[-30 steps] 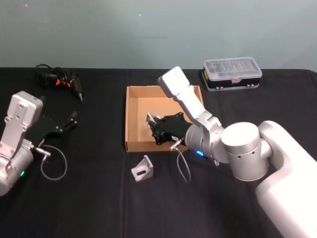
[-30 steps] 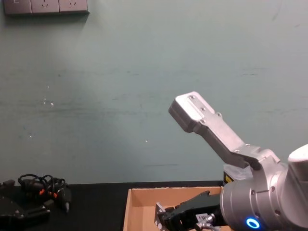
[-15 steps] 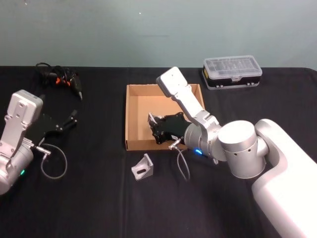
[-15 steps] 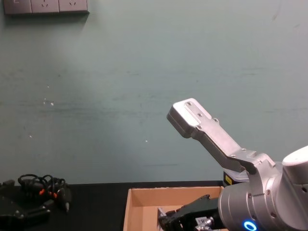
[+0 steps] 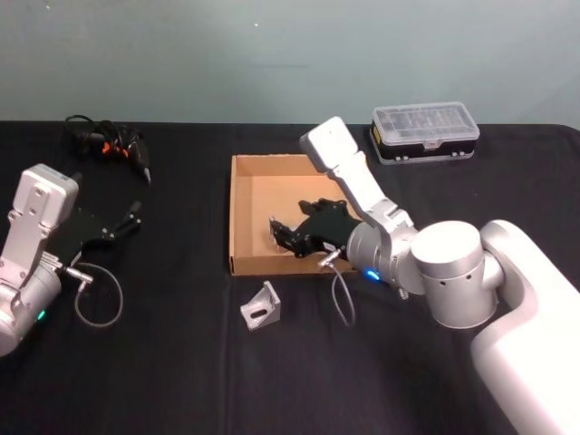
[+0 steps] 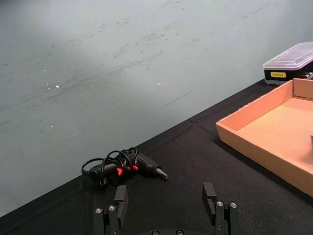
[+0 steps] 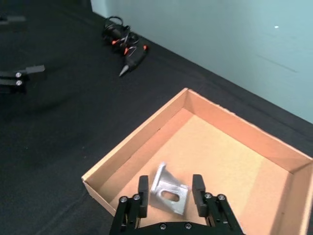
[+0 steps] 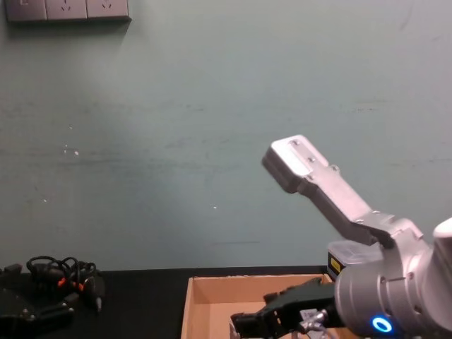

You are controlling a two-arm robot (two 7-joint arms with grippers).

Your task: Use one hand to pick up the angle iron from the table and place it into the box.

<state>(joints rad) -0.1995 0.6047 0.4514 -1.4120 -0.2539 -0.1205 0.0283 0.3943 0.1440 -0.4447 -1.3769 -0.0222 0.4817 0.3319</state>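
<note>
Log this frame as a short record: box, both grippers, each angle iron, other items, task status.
box: tan open tray at the middle of the table
right gripper: open, over the box's front-left part
left gripper: open, idle over the table at the robot's left
angle iron in box: appears to rest on the box floor, between the right gripper's spread fingers
second angle iron: on the table just in front of the box
other items: clear-lidded black case, corded tool
status: one iron in the box, one outside it

An angle iron (image 5: 260,308) lies on the table (image 5: 181,372) before the box (image 5: 272,266).
</note>
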